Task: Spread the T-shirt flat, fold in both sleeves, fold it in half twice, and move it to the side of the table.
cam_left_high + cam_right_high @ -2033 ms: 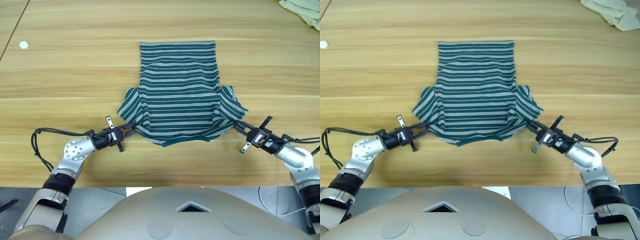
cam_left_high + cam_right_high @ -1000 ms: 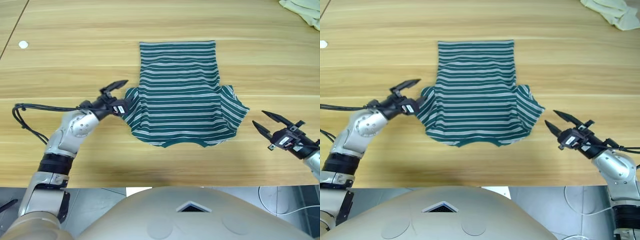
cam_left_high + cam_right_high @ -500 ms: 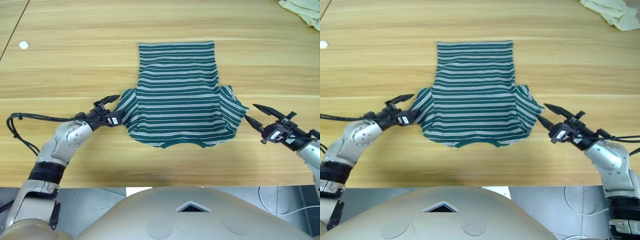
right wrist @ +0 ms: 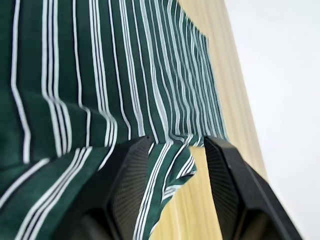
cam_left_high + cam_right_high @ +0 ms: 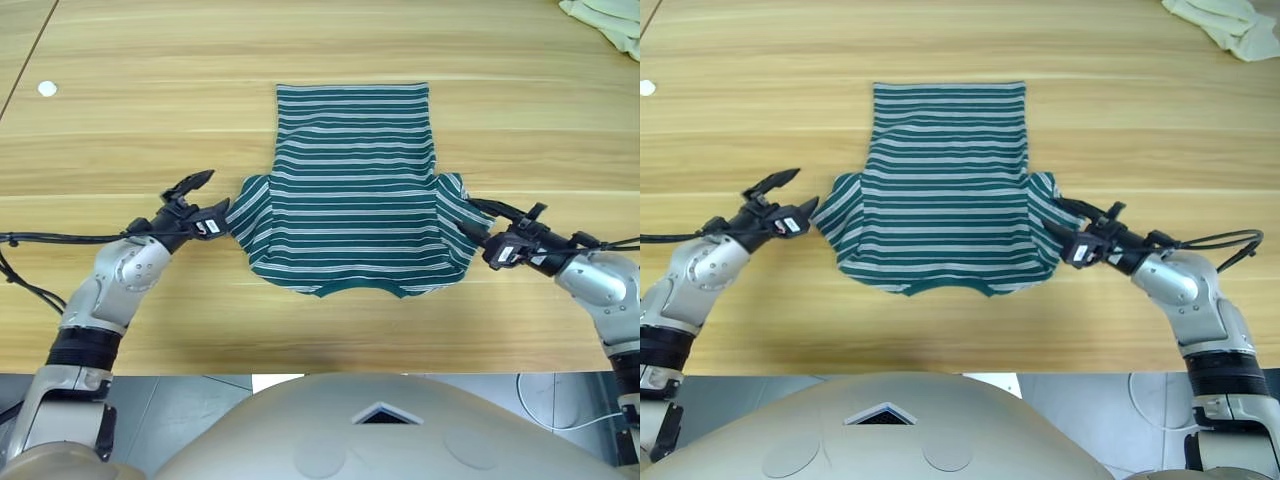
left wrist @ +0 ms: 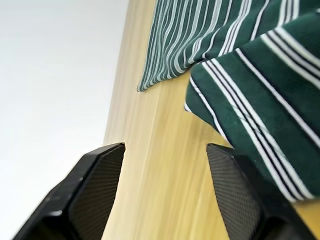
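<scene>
A dark green T-shirt (image 5: 355, 180) with white stripes lies on the wooden table (image 5: 150, 60), hem far, neckline near, both short sleeves sticking out. My left gripper (image 5: 220, 190) is open just left of the left sleeve (image 6: 260, 95), with bare wood between its fingers (image 6: 95, 190). On the other side, my right gripper (image 5: 464, 212) is open at the right sleeve (image 5: 455, 200). The right wrist view has that sleeve's striped edge (image 4: 172, 167) lying between the fingertips (image 4: 132, 185).
A crumpled cream cloth (image 5: 605, 25) lies at the far right corner. A small white dot (image 5: 47, 89) marks the table far left. The table's front edge (image 5: 300, 372) runs close below the shirt. Black cables trail from both wrists.
Two seconds ago both grippers were shut on the shirt's near corners. They let go, opened and drew back, then only the right one moved in toward its sleeve; it now straddles the sleeve edge.
</scene>
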You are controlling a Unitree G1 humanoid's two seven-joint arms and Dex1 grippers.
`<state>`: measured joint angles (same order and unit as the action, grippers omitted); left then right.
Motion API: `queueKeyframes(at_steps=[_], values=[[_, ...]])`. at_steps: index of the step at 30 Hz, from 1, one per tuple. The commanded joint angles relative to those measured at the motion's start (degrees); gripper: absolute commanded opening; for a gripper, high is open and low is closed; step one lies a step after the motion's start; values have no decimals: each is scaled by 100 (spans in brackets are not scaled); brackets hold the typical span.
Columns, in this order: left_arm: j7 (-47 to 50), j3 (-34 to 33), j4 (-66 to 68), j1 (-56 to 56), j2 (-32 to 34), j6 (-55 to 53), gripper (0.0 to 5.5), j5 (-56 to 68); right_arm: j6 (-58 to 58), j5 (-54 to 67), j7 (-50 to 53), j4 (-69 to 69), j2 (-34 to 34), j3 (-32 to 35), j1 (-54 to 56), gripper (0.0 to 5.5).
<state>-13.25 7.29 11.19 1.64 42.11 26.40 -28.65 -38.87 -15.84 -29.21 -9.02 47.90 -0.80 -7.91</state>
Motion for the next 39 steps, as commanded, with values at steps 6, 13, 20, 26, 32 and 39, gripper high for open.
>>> queueKeyframes(at_steps=[6, 13, 20, 26, 32, 39], values=[[80, -875, -1097, 1065, 543, -757, 303, -499, -115, -211, 326, -169, -203, -126, 180, 200], [-1231, -255, -2036, 2451, 1041, 1, 303, -290, -178, -100, 559, -197, -94, 152, -206, 200], [-698, 500, -655, 1245, 551, -319, 303, -1270, -297, -66, 601, -216, 32, 315, -512, 200], [-416, 754, -225, 770, 520, -497, 303, -1604, -328, -88, 698, -203, 39, 440, -708, 200], [-292, 1046, 76, 468, 394, -421, 303, -1617, -302, -124, 798, -151, -27, 465, -810, 200], [-306, 1158, 149, 461, 429, -541, 192, -1486, -339, -129, 911, -157, -12, 538, -976, 200]])
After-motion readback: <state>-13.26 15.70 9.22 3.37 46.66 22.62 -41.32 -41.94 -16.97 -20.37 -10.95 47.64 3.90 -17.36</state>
